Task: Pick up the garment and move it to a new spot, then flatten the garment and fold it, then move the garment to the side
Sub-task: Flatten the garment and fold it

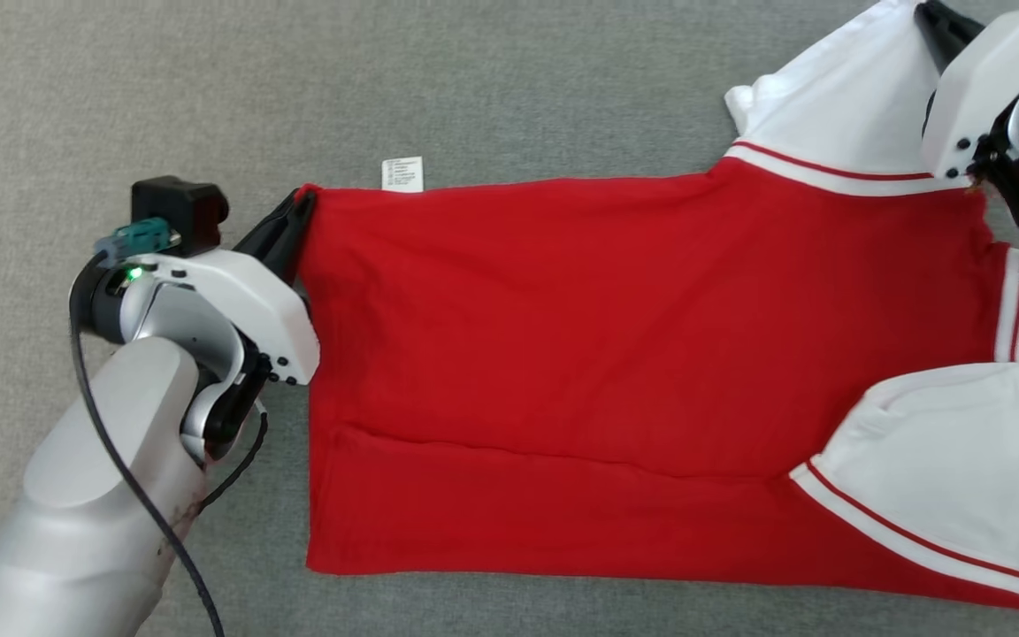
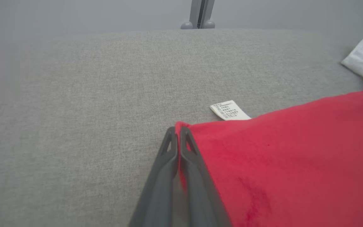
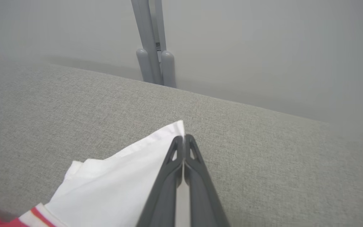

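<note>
The garment [image 1: 616, 354] is a red shirt with white, red-striped sleeves, spread nearly flat on the grey fabric surface with its hem to the left. My left gripper [image 1: 302, 199] is shut on the garment's far hem corner; in the left wrist view its fingers [image 2: 178, 132] pinch the red cloth [image 2: 295, 157] beside a white care label [image 2: 229, 110]. At the upper right, my right gripper [image 1: 925, 13] is shut on the tip of the far white sleeve [image 1: 837, 106]; the right wrist view shows its fingers [image 3: 184, 140] closed on that white cloth [image 3: 121, 179].
The grey fabric surface [image 1: 209, 88] stretches open to the left and beyond the shirt. A grey metal stand [image 3: 151, 63] rises past the surface's far edge. The near white sleeve [image 1: 943, 460] lies folded over the red body at the lower right.
</note>
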Available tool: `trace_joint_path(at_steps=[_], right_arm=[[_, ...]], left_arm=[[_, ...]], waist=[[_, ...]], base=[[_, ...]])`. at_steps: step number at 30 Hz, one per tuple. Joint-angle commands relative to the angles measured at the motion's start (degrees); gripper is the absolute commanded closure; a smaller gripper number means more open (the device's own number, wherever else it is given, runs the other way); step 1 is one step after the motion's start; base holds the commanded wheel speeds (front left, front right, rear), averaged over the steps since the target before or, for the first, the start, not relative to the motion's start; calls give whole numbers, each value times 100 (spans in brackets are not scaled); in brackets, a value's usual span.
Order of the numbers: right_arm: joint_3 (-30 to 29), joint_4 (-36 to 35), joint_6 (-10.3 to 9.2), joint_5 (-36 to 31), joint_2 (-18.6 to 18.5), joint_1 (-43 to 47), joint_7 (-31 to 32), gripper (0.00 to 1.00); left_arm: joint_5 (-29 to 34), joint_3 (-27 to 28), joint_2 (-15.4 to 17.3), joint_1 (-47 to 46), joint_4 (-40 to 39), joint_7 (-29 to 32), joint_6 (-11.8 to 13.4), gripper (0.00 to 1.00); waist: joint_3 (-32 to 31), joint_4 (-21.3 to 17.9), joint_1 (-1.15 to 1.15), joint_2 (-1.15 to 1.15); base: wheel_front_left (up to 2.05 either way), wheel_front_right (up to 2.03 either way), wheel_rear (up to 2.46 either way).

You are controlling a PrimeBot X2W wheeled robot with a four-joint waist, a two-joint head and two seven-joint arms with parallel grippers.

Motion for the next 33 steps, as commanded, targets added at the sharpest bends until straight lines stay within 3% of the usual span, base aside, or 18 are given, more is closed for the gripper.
trace_joint_path(at_steps=[1,9,16,25,33], right_arm=[[72,-160,-1,135,-92,184,-140,100],[12,-1012,-1,929,-206,1159,-1008,100],[-312,-2013,-1,1425,-286,2475,-1795,100],[-1114,-3040,-1,1199,-254,3835,-2204,100],[-2158,-4030,-1,636,228,5203,-1960,100]], left_arm=[[-117,93,68,108,-29,-47,-21,100],[-279,256,234,590,-576,-289,67,100],[-384,337,420,1417,-1451,-481,334,100],[-543,574,705,2484,-2601,-646,811,100],[-729,592,737,3193,-2993,-666,1049,100]], waist=[[-106,-120,0,0],[-423,-287,0,0],[-702,-381,0,0],[-863,-471,0,0],[-866,-478,0,0]], base=[[0,0,0],[0,0,0],[0,0,0],[0,0,0],[0,0,0]])
